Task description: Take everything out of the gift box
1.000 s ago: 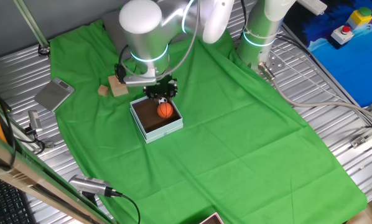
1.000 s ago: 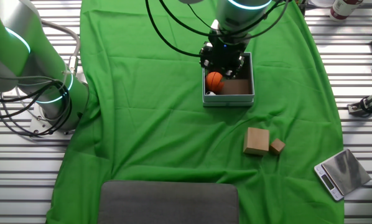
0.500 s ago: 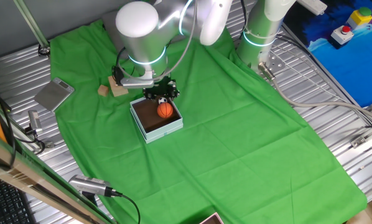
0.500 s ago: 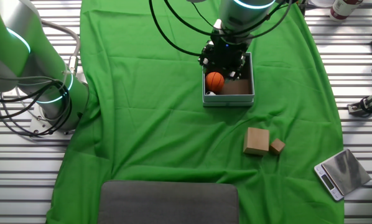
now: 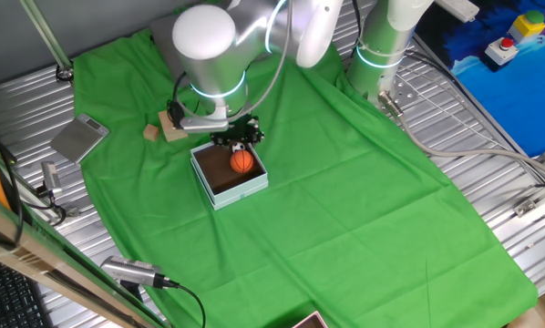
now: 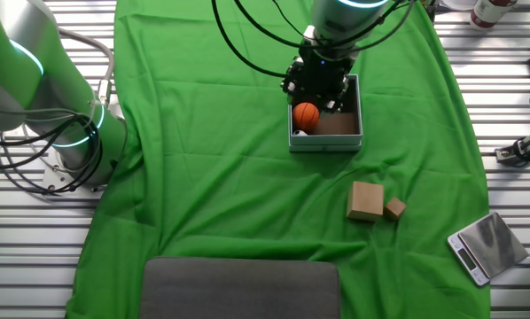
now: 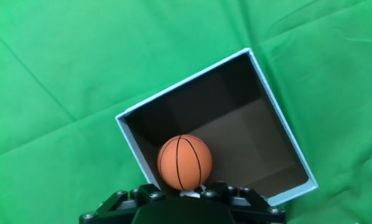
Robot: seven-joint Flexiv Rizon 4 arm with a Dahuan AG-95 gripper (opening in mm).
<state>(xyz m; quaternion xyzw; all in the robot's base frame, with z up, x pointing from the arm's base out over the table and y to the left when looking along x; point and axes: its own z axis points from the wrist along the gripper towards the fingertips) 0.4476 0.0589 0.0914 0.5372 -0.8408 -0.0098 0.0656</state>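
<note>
The silver arm reaches in from the far side of the table, its big rounded wrist joint bent over so that the hand points straight down. The black gripper [image 5: 238, 138] hangs low, at the far edge of the gift box [image 5: 254, 184], close above the orange basketball [image 5: 243, 161]. From the other side, the gripper [image 6: 318, 81] shows as a dark cluster under the wrist. In the hand view only its black base shows along the bottom edge; the fingers cannot be made out.
</note>
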